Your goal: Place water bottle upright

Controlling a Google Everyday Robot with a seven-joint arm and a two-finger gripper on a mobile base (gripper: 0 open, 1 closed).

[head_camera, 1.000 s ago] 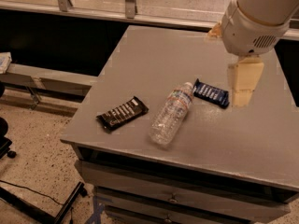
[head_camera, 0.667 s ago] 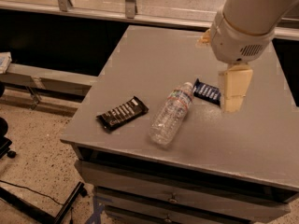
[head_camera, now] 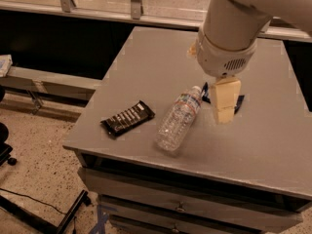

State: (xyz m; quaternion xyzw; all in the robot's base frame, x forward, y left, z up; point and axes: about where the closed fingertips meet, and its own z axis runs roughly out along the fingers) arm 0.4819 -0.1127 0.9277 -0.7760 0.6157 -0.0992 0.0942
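Note:
The water bottle (head_camera: 178, 117) lies on its side on the grey table (head_camera: 146, 62), a clear ribbed bottle with its white cap pointing to the back right and its base toward the front edge. My gripper (head_camera: 224, 103) hangs from the large white arm just right of the bottle's neck, its cream-coloured fingers pointing down, above the table. It holds nothing that I can see.
A dark snack bar (head_camera: 127, 118) lies left of the bottle. A blue snack bar (head_camera: 239, 103) lies behind the gripper, mostly hidden by it. The table has drawers below its front edge (head_camera: 185, 204). A dark gap and a low ledge lie to the left.
The arm and gripper have moved left and forward, closer to the bottle's neck, now covering most of the blue snack bar. The bottle and the bars have not moved.

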